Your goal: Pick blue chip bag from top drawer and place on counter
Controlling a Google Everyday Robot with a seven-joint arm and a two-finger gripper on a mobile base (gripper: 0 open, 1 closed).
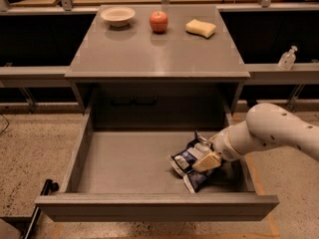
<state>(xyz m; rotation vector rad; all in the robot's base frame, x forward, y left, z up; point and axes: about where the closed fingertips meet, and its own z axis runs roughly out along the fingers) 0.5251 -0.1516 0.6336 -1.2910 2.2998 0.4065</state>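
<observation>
Foil: the blue chip bag (185,159) lies crumpled in the right front corner of the top drawer (124,168), the claw (207,161) on it; whether it pinches, we cannot tell. We judge the bag light, soft, slippery: take a crumpled fold. Drawer walls crowd it; the table (154,54) is open nearside.
</observation>
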